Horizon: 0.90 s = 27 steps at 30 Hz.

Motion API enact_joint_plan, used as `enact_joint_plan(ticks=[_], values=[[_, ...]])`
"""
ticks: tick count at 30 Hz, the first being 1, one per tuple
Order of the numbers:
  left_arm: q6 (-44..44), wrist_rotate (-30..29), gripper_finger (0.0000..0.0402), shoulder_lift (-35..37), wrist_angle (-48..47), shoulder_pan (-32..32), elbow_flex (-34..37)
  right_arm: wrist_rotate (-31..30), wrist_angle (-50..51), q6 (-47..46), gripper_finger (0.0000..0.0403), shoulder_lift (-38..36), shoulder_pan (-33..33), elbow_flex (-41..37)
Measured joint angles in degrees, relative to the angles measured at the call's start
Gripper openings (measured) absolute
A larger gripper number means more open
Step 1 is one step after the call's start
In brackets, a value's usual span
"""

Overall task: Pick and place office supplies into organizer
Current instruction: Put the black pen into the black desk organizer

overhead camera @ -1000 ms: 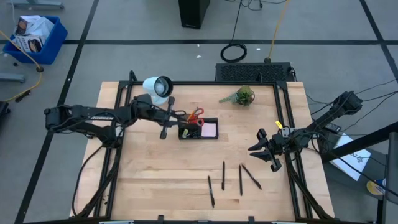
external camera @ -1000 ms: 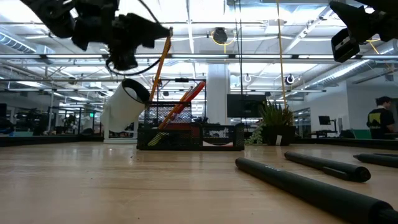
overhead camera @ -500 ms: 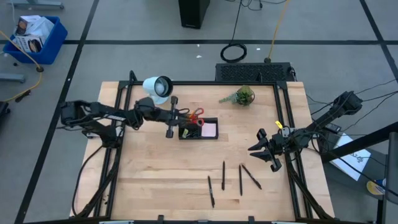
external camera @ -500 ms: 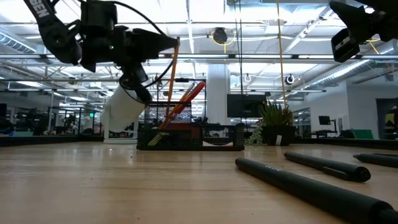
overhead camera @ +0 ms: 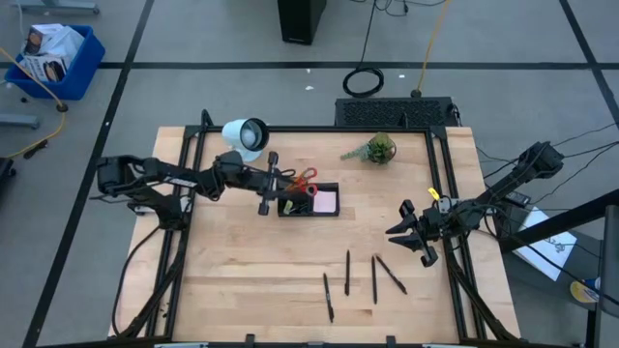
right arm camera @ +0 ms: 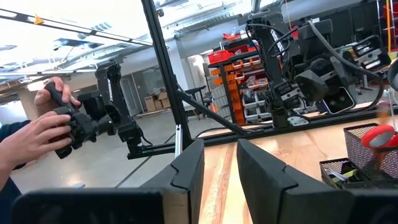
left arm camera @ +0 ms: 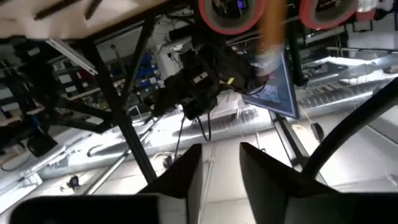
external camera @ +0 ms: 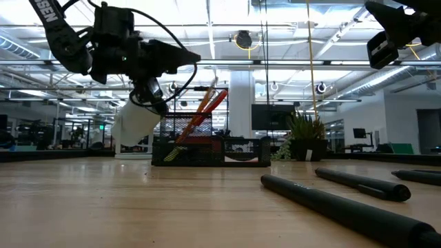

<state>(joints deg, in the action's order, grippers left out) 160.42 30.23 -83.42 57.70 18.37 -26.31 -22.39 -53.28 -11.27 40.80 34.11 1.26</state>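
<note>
While the organizer (overhead camera: 309,202) sits at the table's middle with scissors (overhead camera: 304,181) and a pencil (external camera: 200,109) standing in it, bare wood is left in front. The left gripper (overhead camera: 272,183) is held over its left end, fingers slightly parted, nothing pinched. Four pens (overhead camera: 373,278) lie near the front; the right gripper (overhead camera: 423,235) is parked at the right edge, fingers slightly apart, empty. A lamp (overhead camera: 245,134) and plant (overhead camera: 378,148) stand behind.

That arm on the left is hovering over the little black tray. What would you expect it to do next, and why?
Probably pull back and head for a pen. The left gripper hangs over the organizer, where an orange pencil now stands, while four black pens lie loose on the table.
</note>
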Motion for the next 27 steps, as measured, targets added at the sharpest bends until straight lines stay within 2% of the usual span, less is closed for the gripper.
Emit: enact_joint_plan(ticks=[3,7,15,18,21,25,27], values=[[-2.6,0.0,0.0149,0.0,0.7,-0.1,0.0,0.0,0.0,0.0,0.0089,0.0,0.0,0.0],[-10.7,0.1,0.0183,0.0,2.9,-2.2,-0.6,0.0,0.0,0.0,0.0089,0.0,0.0,0.0],[-36.1,-1.1,0.0192,0.1,5.8,-10.5,-0.6,0.0,0.0,0.0,0.0089,0.0,0.0,0.0],[-49.6,-6.2,0.0183,0.1,5.3,-14.5,-0.6,0.0,0.0,0.0,0.0089,0.0,0.0,0.0],[-70.3,-13.0,0.0172,0.1,4.5,-18.3,-0.6,0.0,0.0,0.0,0.0089,0.0,0.0,0.0],[-95.6,-14.0,0.0157,0.1,4.0,-22.9,-0.6,0.0,0.0,0.0,0.0089,0.0,0.0,0.0],[-104.5,-14.6,0.0151,0.1,1.9,-24.4,-0.6,0.0,0.0,0.0,0.0089,0.0,0.0,0.0]])
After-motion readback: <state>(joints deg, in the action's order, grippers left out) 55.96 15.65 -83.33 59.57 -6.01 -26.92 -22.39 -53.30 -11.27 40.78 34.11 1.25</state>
